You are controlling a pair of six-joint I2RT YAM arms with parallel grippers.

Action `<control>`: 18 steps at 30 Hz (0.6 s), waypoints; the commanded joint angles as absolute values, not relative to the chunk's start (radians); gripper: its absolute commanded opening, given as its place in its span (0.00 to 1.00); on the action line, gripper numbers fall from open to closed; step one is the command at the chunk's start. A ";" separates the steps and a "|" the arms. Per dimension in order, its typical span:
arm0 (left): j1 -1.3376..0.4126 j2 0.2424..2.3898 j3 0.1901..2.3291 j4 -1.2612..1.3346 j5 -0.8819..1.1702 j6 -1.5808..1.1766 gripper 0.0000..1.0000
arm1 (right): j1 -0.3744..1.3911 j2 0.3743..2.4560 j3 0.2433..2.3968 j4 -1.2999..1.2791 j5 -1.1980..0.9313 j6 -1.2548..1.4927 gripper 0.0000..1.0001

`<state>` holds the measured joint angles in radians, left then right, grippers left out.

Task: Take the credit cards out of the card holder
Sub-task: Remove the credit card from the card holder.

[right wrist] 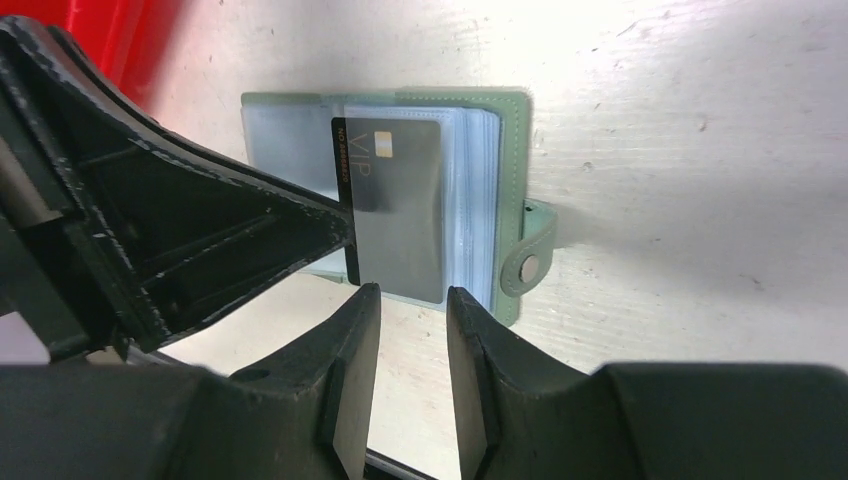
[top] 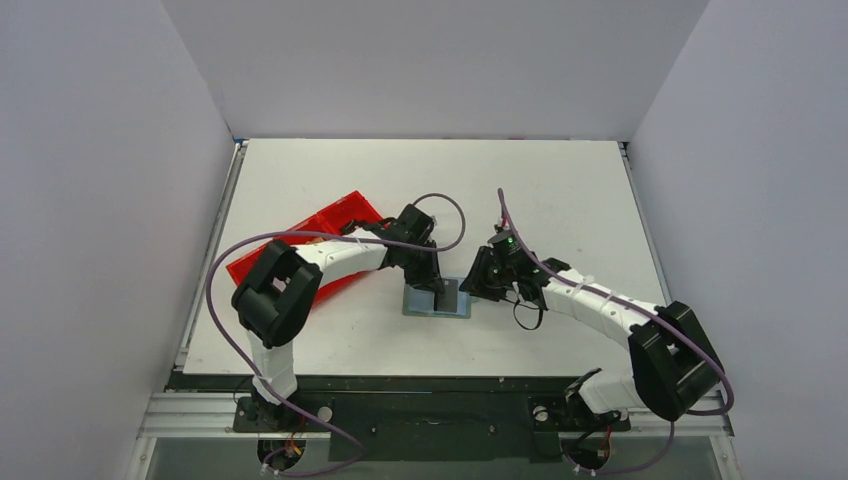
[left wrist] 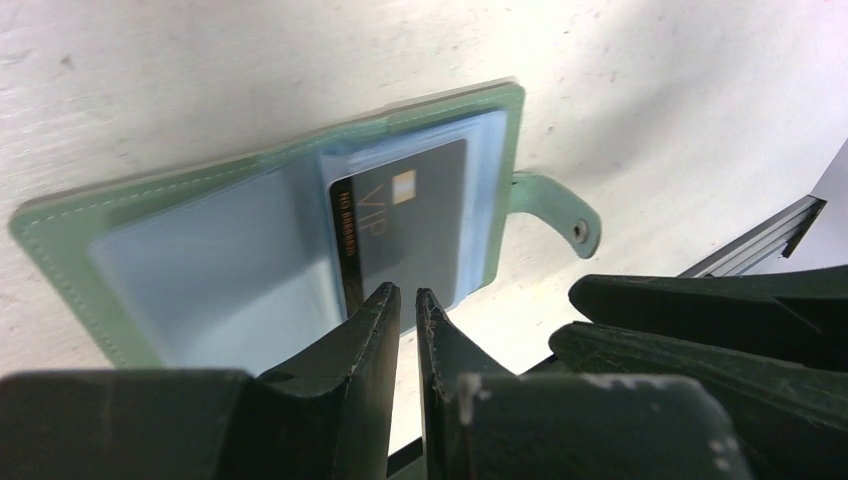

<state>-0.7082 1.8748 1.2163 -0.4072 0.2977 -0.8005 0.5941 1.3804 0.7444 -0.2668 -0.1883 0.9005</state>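
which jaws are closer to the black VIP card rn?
Left. The left jaws are at the VIP card's edge, over the open card holder; the right jaws sit open just short of another edge of it.

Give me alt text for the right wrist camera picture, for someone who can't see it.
An open flat grey-green card holder lies on a white table, a dark VIP card showing in its clear plastic sleeves. The right gripper, open, frames the card's near edge, while the left gripper reaches in from the side with its tip at the card's edge.
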 commanded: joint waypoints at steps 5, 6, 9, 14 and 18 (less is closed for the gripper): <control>-0.693 1.832 1.248 -0.428 0.253 -0.788 0.11 | 0.617 1.392 0.843 -0.335 -0.122 0.846 0.27; -0.680 1.819 1.241 -0.426 0.252 -0.786 0.12 | 0.633 1.403 0.856 -0.344 -0.115 0.840 0.27; -0.656 1.802 1.211 -0.421 0.262 -0.779 0.14 | 0.666 1.475 0.921 -0.369 -0.088 0.831 0.27; -0.631 1.805 1.179 -0.397 0.306 -0.766 0.15 | 0.696 1.582 0.989 -0.422 -0.040 0.827 0.27; -0.623 1.814 1.169 -0.379 0.333 -0.763 0.15 | 0.696 1.628 0.992 -0.433 -0.007 0.827 0.27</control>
